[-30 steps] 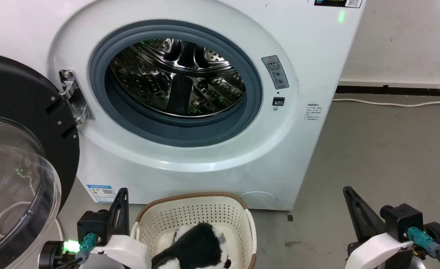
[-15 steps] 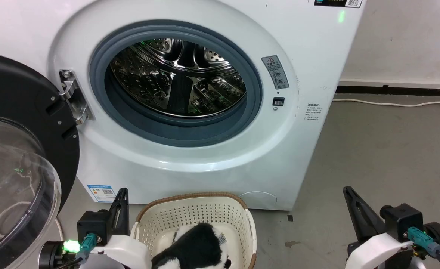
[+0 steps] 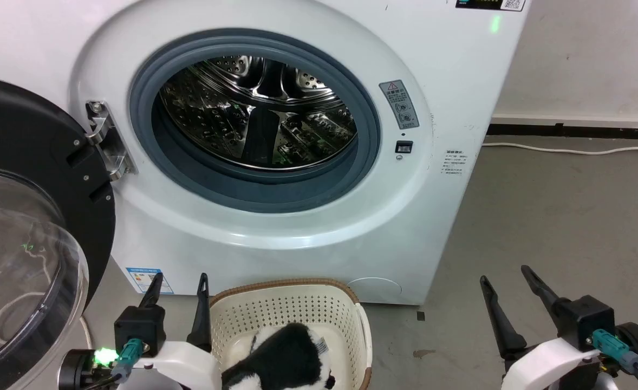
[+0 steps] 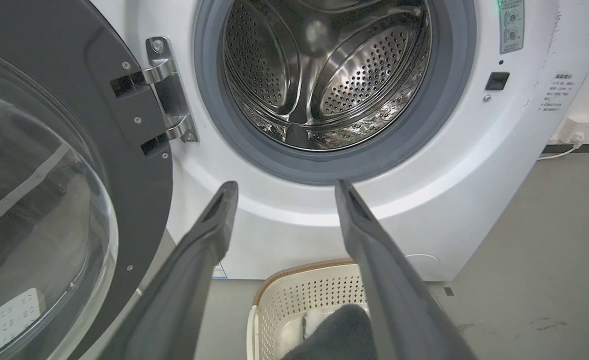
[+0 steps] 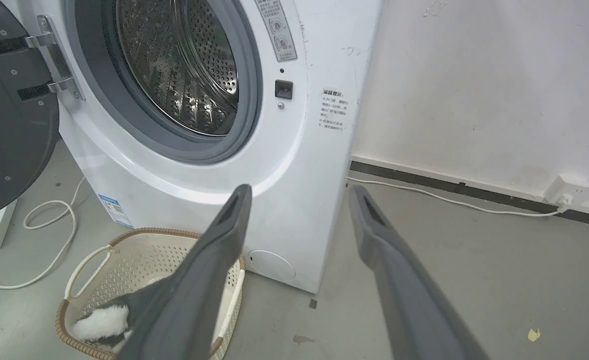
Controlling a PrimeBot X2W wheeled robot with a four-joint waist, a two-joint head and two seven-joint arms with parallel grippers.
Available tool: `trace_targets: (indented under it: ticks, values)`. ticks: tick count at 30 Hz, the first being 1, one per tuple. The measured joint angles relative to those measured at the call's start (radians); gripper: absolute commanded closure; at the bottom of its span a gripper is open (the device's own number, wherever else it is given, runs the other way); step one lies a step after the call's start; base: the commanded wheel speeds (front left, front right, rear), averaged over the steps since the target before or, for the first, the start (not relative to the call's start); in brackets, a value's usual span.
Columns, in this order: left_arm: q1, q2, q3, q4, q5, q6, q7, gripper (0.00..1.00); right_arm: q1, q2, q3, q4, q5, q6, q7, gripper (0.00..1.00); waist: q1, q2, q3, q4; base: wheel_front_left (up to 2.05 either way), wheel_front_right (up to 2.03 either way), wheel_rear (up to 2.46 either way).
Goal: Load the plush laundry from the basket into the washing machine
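- While the left gripper sits at the bottom of the head view, its fingers stand spread apart with nothing between them; it is just beside the left side of the basket; the arm behind it is cut off by the frame edge
- right gripper is also spread wide and empty; over bare floor, well apart from the basket
- plush laundry lies inside the basket; black-and-white fur; its lower part is cut off by the bottom edge of the head view; small striped tag on it, print too small to read; left wrist view has it mostly hidden behind one finger; right wrist view gives a white patch and some dark fur beside a finger
- basket stands on the floor just in front of the washing machine; near end out of frame; bottom largely covered by the plush
- door is swung open to the left, cut off at the left edge; its clear bubble is full of reflections, hard to see through
- drum shows through the grey seal; dark reflections inside are hard to read
- washer top cut off; label on its front illegible
- white cable runs along the wall base; right end leaves the frame
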State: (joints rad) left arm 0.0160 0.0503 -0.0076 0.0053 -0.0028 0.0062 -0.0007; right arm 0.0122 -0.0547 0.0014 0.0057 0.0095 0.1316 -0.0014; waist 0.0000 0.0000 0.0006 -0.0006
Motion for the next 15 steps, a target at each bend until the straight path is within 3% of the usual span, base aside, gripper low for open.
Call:
trace_targets:
  ticks: [15]
  values:
    - [0.0,0.0,-0.038,0.04,-0.011,0.0,-0.028,0.0,0.003,0.0,-0.012,0.002,0.014,0.0,-0.029,0.0,0.0,0.0,0.021,-0.019,0.0,0.0,0.0]
